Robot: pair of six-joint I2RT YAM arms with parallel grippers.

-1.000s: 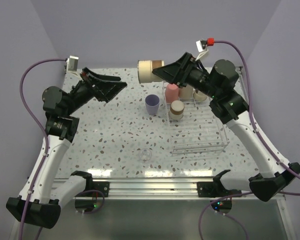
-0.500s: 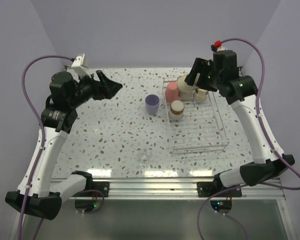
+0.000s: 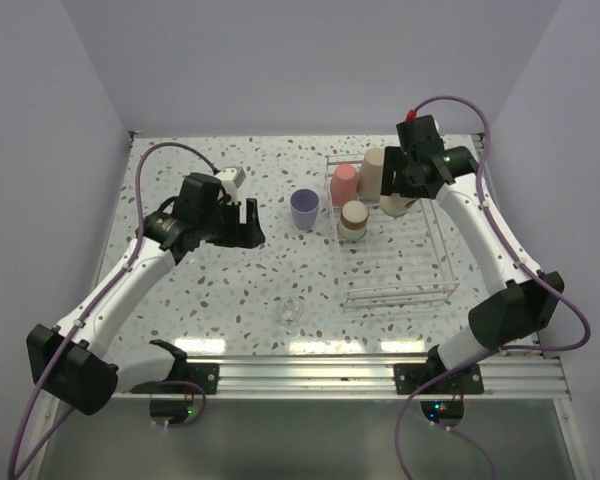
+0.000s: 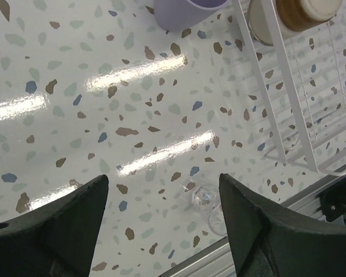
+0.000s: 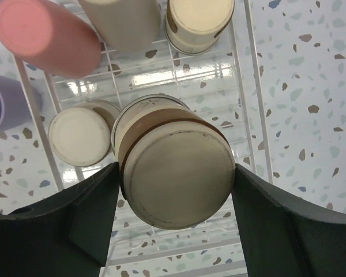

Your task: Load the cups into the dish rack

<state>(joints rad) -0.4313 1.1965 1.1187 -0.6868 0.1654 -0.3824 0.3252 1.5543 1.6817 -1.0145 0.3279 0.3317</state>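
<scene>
Left gripper [image 4: 161, 182] hovers wide and empty over the table [image 3: 200, 290], near the upright lavender cup [image 3: 304, 208] outside the dish rack [image 3: 400, 296]. Right gripper [image 5: 174, 170] clasps a beige cup [image 5: 174, 193], base up, above the rack's far end. Likely next: lower it into a free slot and release.
</scene>
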